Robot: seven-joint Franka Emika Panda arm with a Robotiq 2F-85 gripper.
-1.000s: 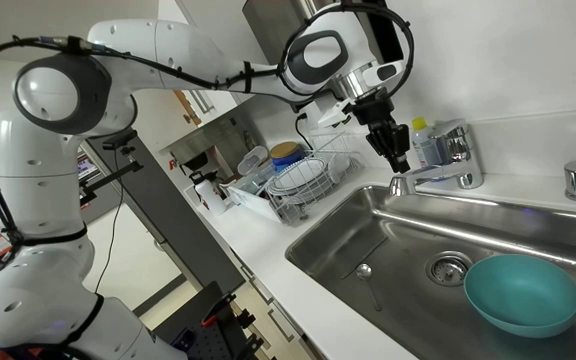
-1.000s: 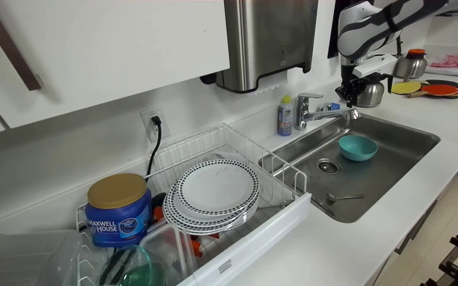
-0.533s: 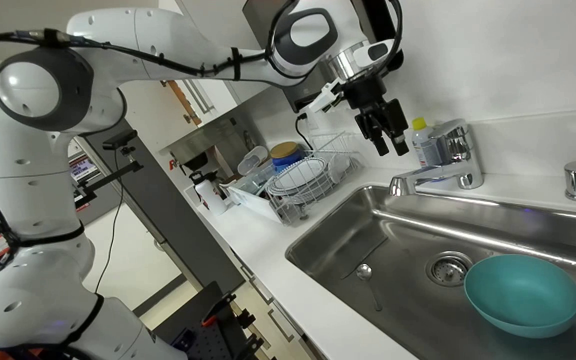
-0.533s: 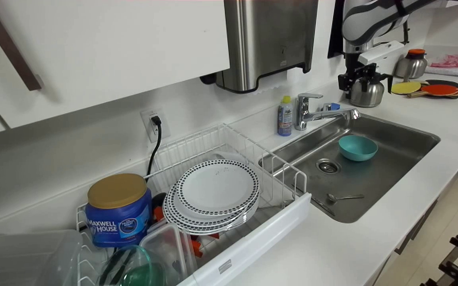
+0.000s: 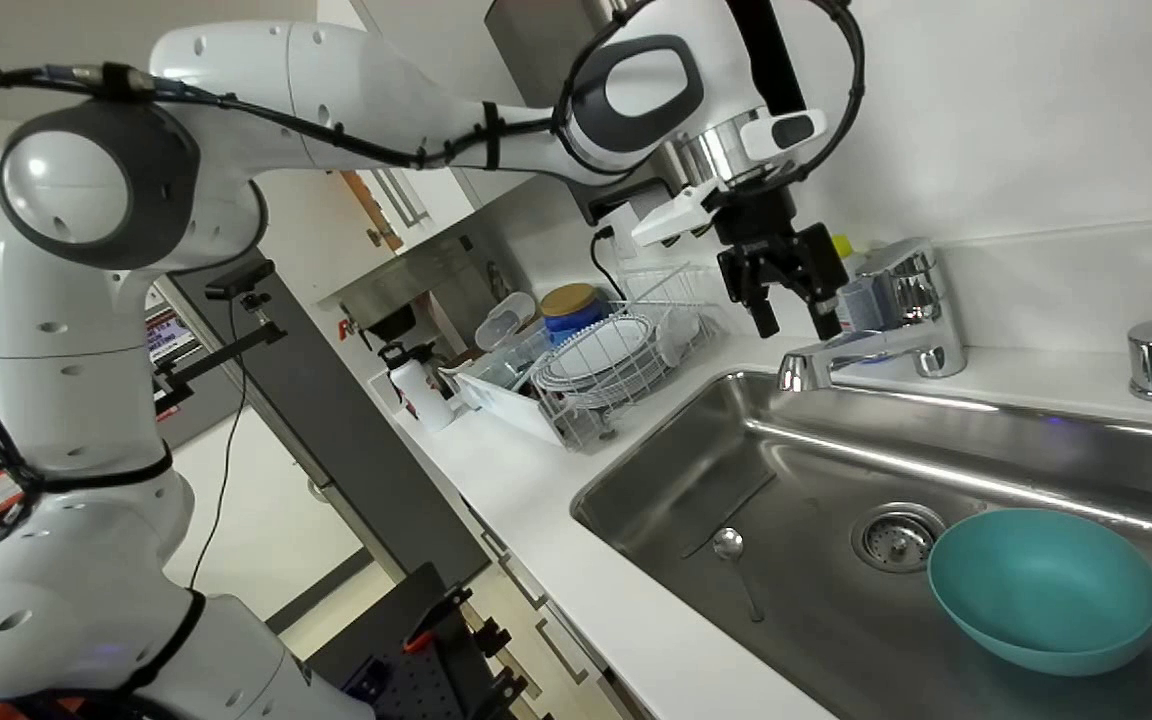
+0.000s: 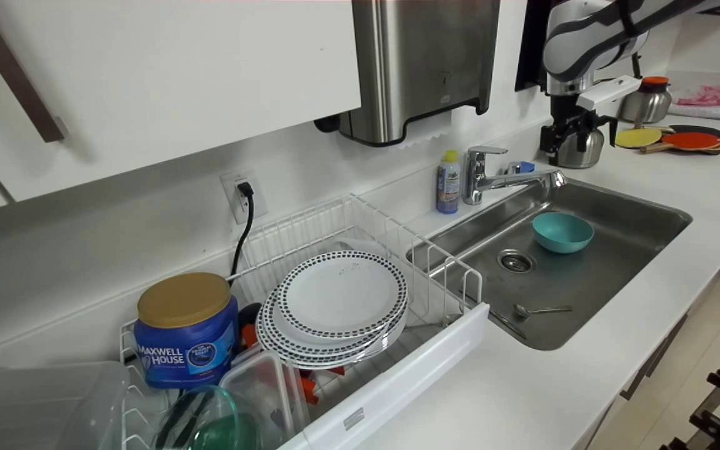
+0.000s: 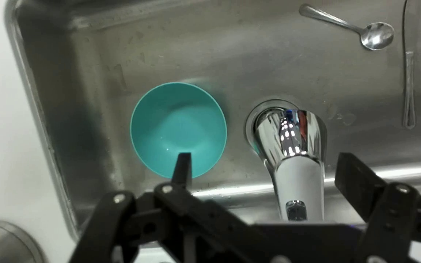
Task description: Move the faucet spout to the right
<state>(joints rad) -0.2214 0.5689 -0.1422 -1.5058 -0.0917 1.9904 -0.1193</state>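
Note:
The chrome faucet spout (image 5: 861, 348) reaches out from the faucet body over the sink's back edge, its downturned tip towards the dish rack side in an exterior view. My gripper (image 5: 796, 323) hangs just above the tip with its fingers spread. From the wrist view, the spout (image 7: 300, 179) lies in the gap between the two fingers, closer to the right-hand finger (image 7: 356, 182) than to the left-hand one (image 7: 184, 170). Neither finger appears to touch it. An exterior view has the gripper (image 6: 566, 154) above and slightly beyond the spout's tip (image 6: 557, 180).
A steel sink (image 6: 622, 275) lies below, holding a teal bowl (image 7: 177, 128), a spoon (image 7: 376, 35) and a knife (image 7: 409, 87). Behind the faucet stands a spray bottle (image 6: 448, 184). A dish rack (image 6: 397, 231) with plates sits beside the sink; a steel pot (image 6: 579, 150) is behind the gripper.
The gripper's fingers have spread apart from nearly together. It rose off the spout's tip, then came part of the way back down towards it. The spout stands where it was.

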